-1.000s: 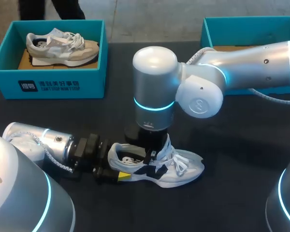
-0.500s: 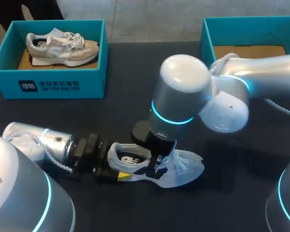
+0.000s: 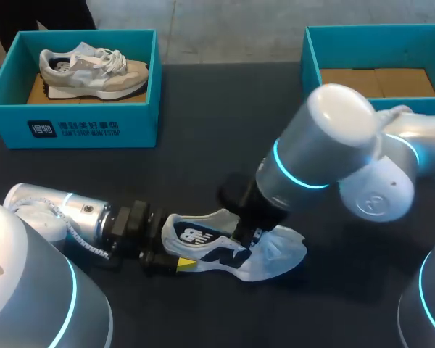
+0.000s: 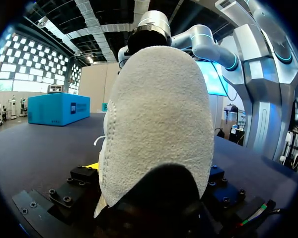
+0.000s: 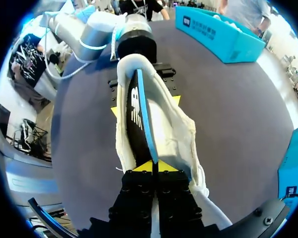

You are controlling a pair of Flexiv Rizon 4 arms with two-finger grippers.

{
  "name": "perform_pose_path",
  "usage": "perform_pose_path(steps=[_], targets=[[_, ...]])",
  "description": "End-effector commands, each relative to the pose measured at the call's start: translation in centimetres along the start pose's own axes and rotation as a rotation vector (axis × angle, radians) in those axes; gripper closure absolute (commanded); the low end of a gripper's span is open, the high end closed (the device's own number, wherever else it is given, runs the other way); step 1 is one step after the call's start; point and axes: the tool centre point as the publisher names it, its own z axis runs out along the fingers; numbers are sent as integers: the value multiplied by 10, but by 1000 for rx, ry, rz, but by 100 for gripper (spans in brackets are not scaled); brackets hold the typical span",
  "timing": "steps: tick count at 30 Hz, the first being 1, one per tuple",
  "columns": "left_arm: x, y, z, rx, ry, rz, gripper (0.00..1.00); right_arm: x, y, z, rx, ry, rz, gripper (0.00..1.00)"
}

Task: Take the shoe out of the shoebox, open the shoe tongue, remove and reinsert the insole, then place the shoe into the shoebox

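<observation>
The shoe (image 3: 279, 252) rests sole-down on the surface (image 3: 203, 145), between the two hands. Left hand (image 3: 172, 257): clamped on the heel from both sides. Right hand (image 5: 153, 166): closed narrow on the front end of the insole (image 5: 140, 121). The insole stands on edge, partly raised out of the shoe.

Item: table (image 3: 203, 109). Furniture, single piece. A dark, near-black matte top is spanning the head view from side to side, its far edge running straight across near that view's top. The same surface is stretching away flat in both wrist views. Soft, even light is falling across it, leaving a faint pale sheen.
</observation>
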Motion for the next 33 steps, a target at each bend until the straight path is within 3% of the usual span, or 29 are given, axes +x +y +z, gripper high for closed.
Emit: perform_pose_path(steps=[1,5,6,12,15,20,22,24,26,29,33], targets=[[-1,2,1,-2,-2,-1,100,-3,-7,-5,-200,2,-10,100],[-1,2,1,-2,-2,-1,100,-5,-6,-9,-236,0,-19,100],[-1,2,1,-2,-2,-1,100,-6,-5,-10,-277,2,-29,100],[-1,2,1,-2,-2,-1,100,-8,-9,-13,-315,2,-18,100],[-1,2,1,-2,-2,-1,100,-8,-7,-16,-317,3,-24,100],[-1,2,1,-2,-2,-1,100,-7,8,-18,-238,8,-52,100],[-1,2,1,-2,-2,-1,100,-5,13,-17,-215,18,-69,62],[-1,2,1,-2,-2,-1,100,-4,18,-17,-180,22,-77,35],[-1,2,1,-2,-2,-1,100,-3,22,-18,-164,32,-87,37],[-1,2,1,-2,-2,-1,100,-1,27,-22,-147,36,-101,51],[-1,2,1,-2,-2,-1,100,0,32,-29,-118,60,-114,54]])
